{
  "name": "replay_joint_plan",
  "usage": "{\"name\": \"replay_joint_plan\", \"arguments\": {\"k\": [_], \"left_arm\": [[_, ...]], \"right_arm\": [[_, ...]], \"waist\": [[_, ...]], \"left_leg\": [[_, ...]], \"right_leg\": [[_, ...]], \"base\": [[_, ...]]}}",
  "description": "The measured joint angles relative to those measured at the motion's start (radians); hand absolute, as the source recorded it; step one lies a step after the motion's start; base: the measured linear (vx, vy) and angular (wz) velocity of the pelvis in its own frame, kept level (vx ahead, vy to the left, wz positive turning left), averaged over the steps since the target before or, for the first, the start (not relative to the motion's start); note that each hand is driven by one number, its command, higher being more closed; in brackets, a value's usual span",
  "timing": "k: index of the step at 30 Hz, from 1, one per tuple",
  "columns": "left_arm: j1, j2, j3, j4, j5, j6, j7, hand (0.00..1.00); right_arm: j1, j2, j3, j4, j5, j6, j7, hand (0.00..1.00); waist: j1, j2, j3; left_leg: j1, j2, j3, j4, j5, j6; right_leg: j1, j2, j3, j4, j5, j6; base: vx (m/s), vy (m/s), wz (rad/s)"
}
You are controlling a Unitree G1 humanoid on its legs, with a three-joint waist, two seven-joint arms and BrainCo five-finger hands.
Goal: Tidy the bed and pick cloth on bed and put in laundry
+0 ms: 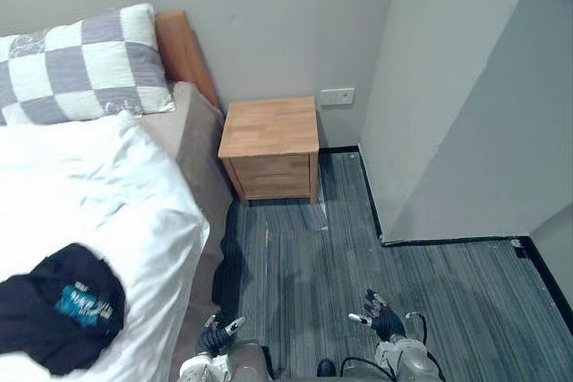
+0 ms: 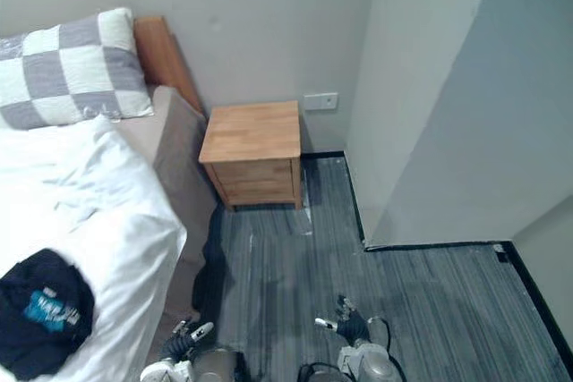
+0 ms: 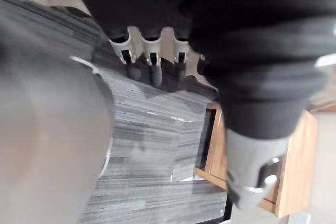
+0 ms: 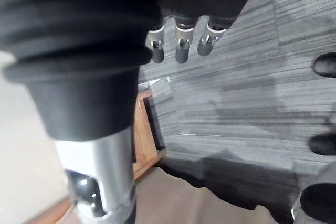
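Observation:
A dark navy cloth [image 1: 55,306] with a teal print lies crumpled on the white duvet [image 1: 98,194] at the near left of the bed. A grey and white checked pillow [image 1: 81,64] rests at the head of the bed. My left hand [image 1: 219,333] hangs low beside the bed's edge, fingers [image 3: 152,64] relaxed and holding nothing. My right hand [image 1: 383,318] hangs over the grey floor to the right, fingers [image 4: 181,45] straight and empty. Both hands are apart from the cloth.
A wooden nightstand [image 1: 270,145] stands between the bed and a wall corner. A wooden headboard [image 1: 183,51] leans behind the pillow. Grey striped carpet [image 1: 358,257] spreads to the right, bounded by a jutting wall [image 1: 448,114].

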Motion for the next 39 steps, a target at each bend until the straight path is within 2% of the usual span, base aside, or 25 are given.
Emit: {"name": "replay_joint_plan", "arguments": {"k": [1,2,3,4,5,6,7,8,10,11,13,14,15,16,17,21,23,24,26,27,29,32,34,37,39], "left_arm": [[0.001,-0.003,0.0,0.0,0.0,0.003,0.0,0.0],[0.004,-0.01,-0.002,0.0,-0.001,0.008,0.001,0.0],[0.024,-0.012,-0.036,0.0,-0.004,0.014,0.01,0.0],[0.01,0.019,-0.052,0.009,-0.003,0.024,0.023,0.0],[0.011,0.034,-0.068,0.009,-0.004,0.027,0.026,0.0],[0.01,0.061,-0.091,0.014,-0.005,0.031,0.028,0.0],[0.01,0.075,-0.106,0.021,-0.025,0.041,0.03,0.0],[0.012,0.076,-0.105,0.024,-0.035,0.043,0.03,0.0],[0.017,0.083,-0.091,0.031,-0.073,0.043,0.027,0.0],[0.019,0.093,-0.086,0.032,-0.083,0.041,0.027,0.0],[0.038,0.134,-0.05,0.039,-0.08,0.032,0.023,0.0],[0.048,0.144,-0.045,0.038,-0.08,0.029,0.023,0.0],[0.071,0.16,-0.017,0.035,-0.08,0.028,0.021,0.0],[0.083,0.152,0.005,0.036,-0.08,0.033,0.021,0.0],[0.13,0.131,0.01,0.024,-0.08,0.041,0.018,0.0],[0.142,0.087,0.085,0.013,-0.08,0.079,0.023,0.0],[0.124,0.067,0.099,0.005,-0.08,0.087,0.018,0.0],[0.112,0.057,0.099,0.004,-0.077,0.087,0.008,0.0],[0.1,0.057,0.095,0.005,-0.032,0.087,-0.006,0.0],[0.097,0.058,0.08,0.0,-0.014,0.086,-0.014,0.0],[0.093,0.06,0.059,-0.003,-0.009,0.084,-0.024,0.0],[0.062,0.066,0.006,-0.007,-0.02,0.076,-0.032,0.0],[0.023,0.078,-0.027,-0.038,-0.049,0.07,-0.034,0.0],[-0.061,0.102,-0.074,-0.096,-0.08,0.055,-0.025,0.0],[-0.078,0.102,-0.116,-0.112,-0.082,0.055,-0.016,0.0]], "right_arm": [[0.001,-0.006,0.003,-0.019,0.0,0.0,-0.01,0.0],[0.004,-0.018,0.008,-0.035,-0.001,0.001,-0.013,0.0],[0.015,-0.035,0.036,-0.105,-0.011,0.001,-0.017,0.0],[0.016,-0.015,0.045,-0.166,-0.022,0.005,-0.02,0.0],[0.024,-0.013,0.049,-0.211,-0.03,0.004,-0.021,0.0],[0.041,-0.003,0.052,-0.284,-0.033,0.003,-0.027,0.0],[0.069,-0.011,0.05,-0.375,-0.035,0.001,-0.041,0.0],[0.077,-0.019,0.05,-0.41,-0.035,-0.001,-0.045,0.0],[0.084,-0.059,0.045,-0.557,-0.035,-0.008,-0.061,0.0],[0.086,-0.064,0.039,-0.596,-0.035,-0.011,-0.064,0.0],[0.074,-0.084,0.027,-0.794,-0.037,-0.016,-0.091,0.0],[0.068,-0.09,0.028,-0.824,-0.037,-0.015,-0.094,0.0],[0.047,-0.096,0.029,-0.877,-0.039,-0.005,-0.098,0.0],[0.027,-0.121,0.032,-0.897,-0.04,0.01,-0.103,0.0],[-0.046,-0.173,0.049,-0.912,-0.04,0.031,-0.101,0.0],[-0.288,-0.219,0.081,-0.895,-0.069,0.081,-0.087,0.0],[-0.403,-0.216,0.094,-0.849,-0.128,0.138,-0.116,0.0],[-0.448,-0.216,0.115,-0.822,-0.166,0.164,-0.135,0.0],[-0.491,-0.223,0.146,-0.764,-0.247,0.199,-0.179,0.0],[-0.518,-0.225,0.16,-0.704,-0.292,0.222,-0.198,0.0],[-0.567,-0.229,0.171,-0.603,-0.361,0.252,-0.242,0.0],[-0.745,-0.3,0.192,-0.464,-0.409,0.276,-0.31,0.0],[-0.932,-0.368,0.194,-0.388,-0.432,0.29,-0.36,0.0],[-1.12,-0.459,0.194,-0.299,-0.431,0.327,-0.402,0.0],[-1.161,-0.5,0.205,-0.236,-0.43,0.344,-0.42,0.0]], "waist": [[-0.001,0.002,-0.003],[-0.003,0.012,-0.01],[0.004,0.047,-0.035],[-0.008,0.008,-0.044],[-0.017,-0.005,-0.043],[-0.04,-0.039,-0.042],[-0.044,-0.048,-0.04],[-0.044,-0.045,-0.038],[-0.046,-0.026,-0.036],[-0.046,-0.026,-0.039],[-0.048,-0.056,-0.038],[-0.047,-0.069,-0.038],[-0.046,-0.104,-0.03],[-0.043,-0.1,-0.033],[-0.006,-0.064,-0.048],[0.008,-0.04,-0.049],[0.016,-0.042,-0.046],[0.023,-0.049,-0.044],[0.025,-0.042,-0.043],[0.031,-0.03,-0.042],[0.044,-0.03,-0.025],[0.051,0.016,0.055],[0.05,0.042,0.123],[0.053,0.056,0.241],[0.058,0.072,0.257]], "left_leg": [[0.011,-0.032,0.062,-0.023,0.001,0.071],[0.015,-0.045,0.059,-0.038,0.002,0.122],[0.031,-0.048,0.029,-0.089,0.009,0.239],[0.062,-0.082,-0.027,-0.131,0.016,0.229],[0.08,-0.095,-0.07,-0.154,0.016,0.227],[0.113,-0.128,-0.151,-0.169,0.019,0.211],[0.153,-0.143,-0.245,-0.171,0.009,0.194],[0.169,-0.145,-0.285,-0.172,0.006,0.189],[0.199,-0.135,-0.473,-0.172,0.0,0.167],[0.196,-0.134,-0.512,-0.173,-0.002,0.156],[0.187,-0.144,-0.716,-0.169,-0.024,0.113],[0.186,-0.149,-0.75,-0.162,-0.032,0.097],[0.176,-0.173,-0.809,-0.119,-0.063,0.057],[0.174,-0.153,-0.825,-0.086,-0.076,0.03],[0.175,-0.108,-0.832,-0.067,-0.096,-0.004],[0.168,-0.042,-0.828,-0.064,-0.076,-0.046],[0.159,-0.015,-0.705,-0.012,-0.08,-0.041],[0.138,-0.008,-0.596,0.045,-0.089,-0.026],[0.111,0.012,-0.468,0.087,-0.109,0.0],[0.109,0.014,-0.415,0.062,-0.122,0.017],[0.118,0.0,-0.373,-0.005,-0.115,0.012],[0.108,-0.031,-0.335,-0.092,-0.013,0.038],[0.028,-0.057,-0.356,-0.162,0.064,0.052],[-0.032,-0.068,-0.391,-0.276,0.172,0.046],[-0.073,-0.072,-0.418,-0.317,0.209,0.04]], "right_leg": [[0.027,0.015,-0.061,0.013,-0.011,0.015],[0.02,0.027,-0.087,0.054,-0.013,0.019],[-0.067,0.046,-0.145,0.297,-0.054,0.08],[-0.166,-0.011,-0.169,0.564,-0.059,0.105],[-0.225,-0.045,-0.169,0.695,-0.048,0.12],[-0.285,-0.098,-0.157,0.836,-0.074,0.12],[-0.306,-0.142,-0.137,0.845,-0.133,0.121],[-0.312,-0.153,-0.12,0.825,-0.151,0.12],[-0.352,-0.153,0.045,0.643,-0.166,0.131],[-0.367,-0.151,0.098,0.599,-0.159,0.136],[-0.407,-0.133,0.403,0.357,-0.073,0.181],[-0.402,-0.133,0.461,0.303,-0.052,0.186],[-0.371,-0.145,0.509,0.248,0.041,0.219],[-0.351,-0.127,0.484,0.257,0.065,0.182],[-0.339,-0.092,0.433,0.281,0.076,0.136],[-0.288,-0.063,0.294,0.274,0.075,0.119],[-0.218,-0.068,0.196,0.242,0.072,0.099],[-0.175,-0.083,0.125,0.23,0.051,0.064],[-0.134,-0.09,0.034,0.217,0.025,0.036],[-0.129,-0.093,-0.008,0.221,0.01,0.046],[-0.136,-0.119,-0.047,0.228,0.001,0.058],[-0.19,-0.159,-0.091,0.256,-0.003,0.075],[-0.313,-0.18,-0.111,0.308,-0.003,0.078],[-0.424,-0.182,-0.151,0.344,0.004,0.067],[-0.477,-0.182,-0.177,0.362,0.005,0.06]], "base": [[0.54,-0.02,0.64],[0.63,0.037,0.63],[0.58,0.053,0.83],[0.56,0.06,0.98],[0.33,0.009,1.55],[0.4,-0.09,2.08],[0.33,-0.092,2.23],[0.52,-0.214,2.4],[0.37,-0.211,2.28],[0.32,-0.326,2.46],[0.33,-0.471,2.37],[0.26,-0.494,2.03],[0.25,-0.527,1.63],[0.32,-0.552,1.45],[0.25,-0.406,0.73],[0.14,-0.27,0.88],[0.05,-0.225,1.41],[0.02,-0.144,1.32],[-0.01,-0.089,1.49],[-0.03,-0.01,1.53],[-0.01,0.044,1.0],[-0.04,0.101,0.59],[-0.1,0.101,0.31],[-0.1,0.034,0.37],[-0.03,-0.034,0.42]]}}
